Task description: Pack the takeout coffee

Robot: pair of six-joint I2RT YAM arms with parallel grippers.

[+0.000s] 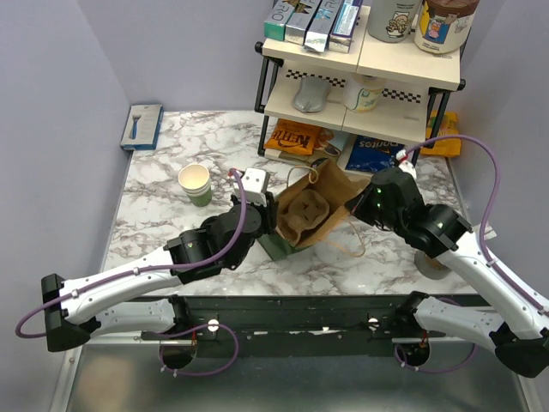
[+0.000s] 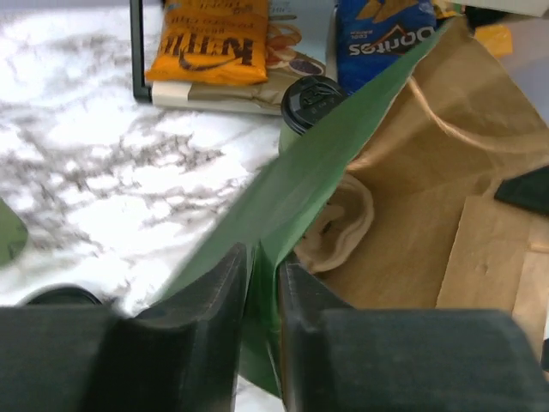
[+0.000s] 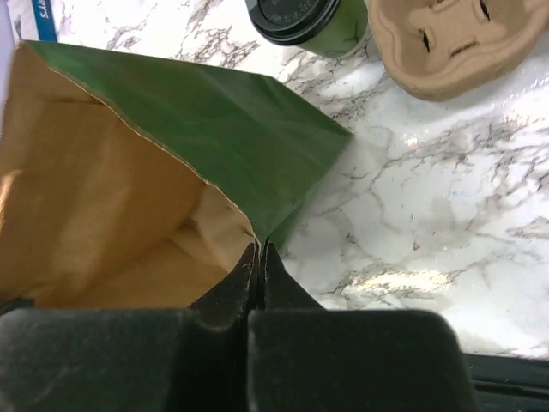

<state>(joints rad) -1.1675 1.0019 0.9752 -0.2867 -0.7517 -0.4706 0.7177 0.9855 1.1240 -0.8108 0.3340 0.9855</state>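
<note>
A paper bag (image 1: 339, 184), green outside and brown inside, is held up open over the marble table with a pulp carrier (image 1: 307, 210) in it. My left gripper (image 1: 273, 213) straddles the bag's left wall (image 2: 309, 180), its jaws slightly parted with the green paper loose between them. My right gripper (image 3: 260, 247) is shut on the bag's rim (image 3: 214, 129) at the right. A green takeout cup with a black lid (image 2: 313, 101) stands just beyond the bag (image 3: 304, 21). An open green cup (image 1: 196, 183), cream inside, stands to the left.
A second pulp carrier (image 3: 446, 39) lies on the table beside the lidded cup. A shelf rack (image 1: 360, 69) stands at the back, with snack packs (image 1: 296, 137) under it. A blue box (image 1: 141, 124) lies at the far left.
</note>
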